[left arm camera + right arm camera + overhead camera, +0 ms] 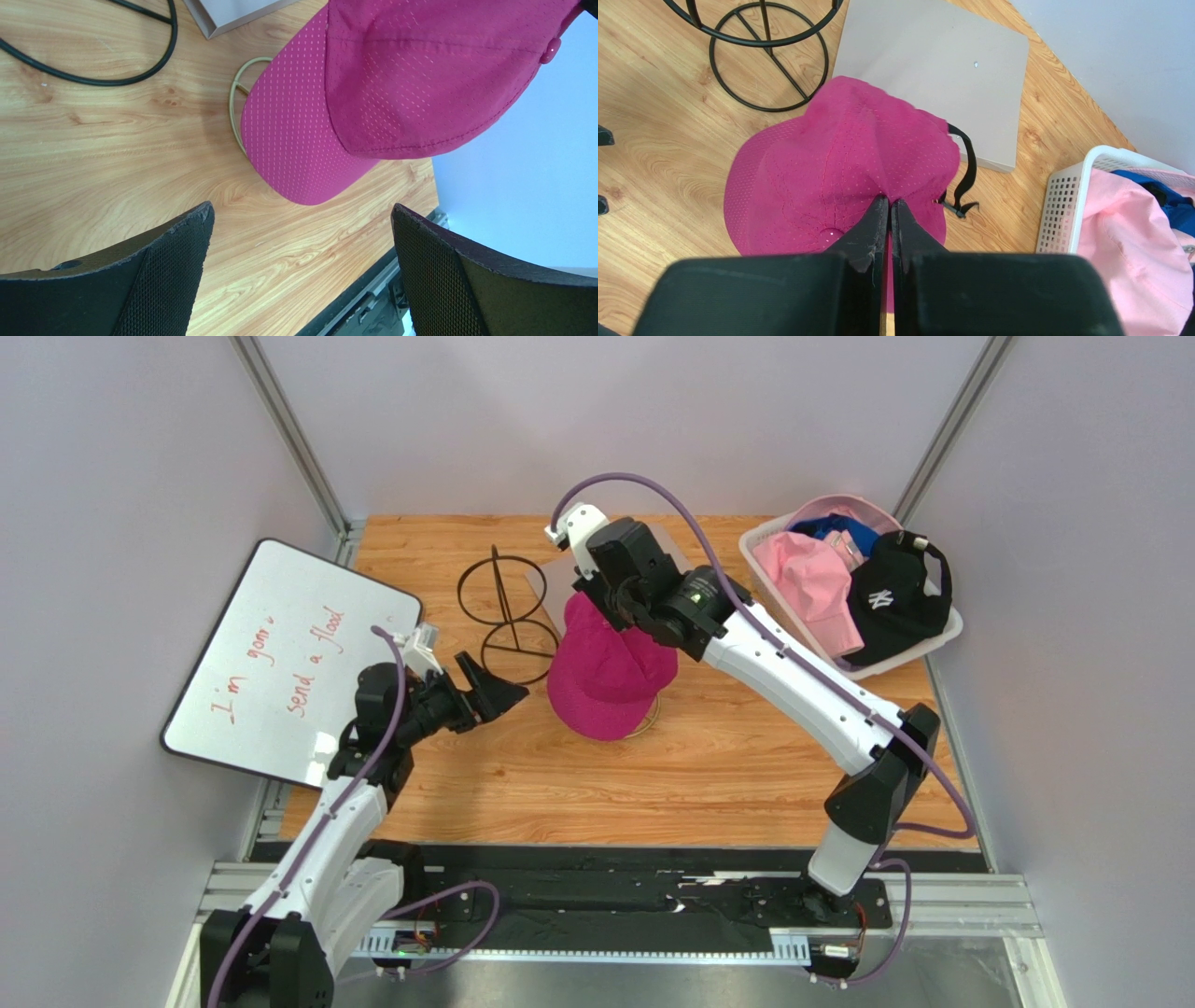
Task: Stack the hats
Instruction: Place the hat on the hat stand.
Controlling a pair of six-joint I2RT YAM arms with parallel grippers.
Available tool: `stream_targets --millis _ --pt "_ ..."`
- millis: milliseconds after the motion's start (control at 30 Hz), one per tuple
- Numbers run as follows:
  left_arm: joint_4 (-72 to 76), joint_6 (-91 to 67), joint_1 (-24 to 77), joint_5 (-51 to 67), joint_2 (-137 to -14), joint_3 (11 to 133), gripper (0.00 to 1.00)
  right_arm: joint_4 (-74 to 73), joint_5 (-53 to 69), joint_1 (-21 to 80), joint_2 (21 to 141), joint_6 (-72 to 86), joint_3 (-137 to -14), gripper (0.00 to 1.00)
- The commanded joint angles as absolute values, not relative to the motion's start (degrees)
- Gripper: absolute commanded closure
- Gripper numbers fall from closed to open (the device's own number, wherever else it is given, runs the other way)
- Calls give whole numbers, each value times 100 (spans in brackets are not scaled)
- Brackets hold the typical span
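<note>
Magenta cap (610, 686) sits mid-table (730, 756) seen from above. The right end effector (586, 605) pinches its crown, while the left end effector (502, 686) gapes wide just left of it, not touching. A basket (753, 553) at right holds more hats (821, 588).

Left wrist: widely parted fingers (161, 273) frame the cap's brim, which lies beyond them.

Right wrist: closed fingers (875, 224) grip the cap's bunched crown fabric directly ahead.
</note>
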State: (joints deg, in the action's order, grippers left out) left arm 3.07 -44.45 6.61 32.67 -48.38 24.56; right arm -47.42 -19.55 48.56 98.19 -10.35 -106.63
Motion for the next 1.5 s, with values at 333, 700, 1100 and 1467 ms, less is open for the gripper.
stream_targets --millis 333,700,1100,1467 --pt "-325 -3920 633 3226 -4368 2883 0 -4588 -2550 4702 10248 -1143 -11110 97" --pt "-624 -3569 1238 2646 -4315 3410 0 -4228 -2048 4307 10002 -835 -10363 97" --pt "-273 -3595 1854 2382 -4913 3727 0 -3946 -1679 4175 9765 -607 -9870 85" --pt "-466 -3525 1854 2303 -4852 3832 0 -4008 -1521 4008 9431 -413 -9932 42"
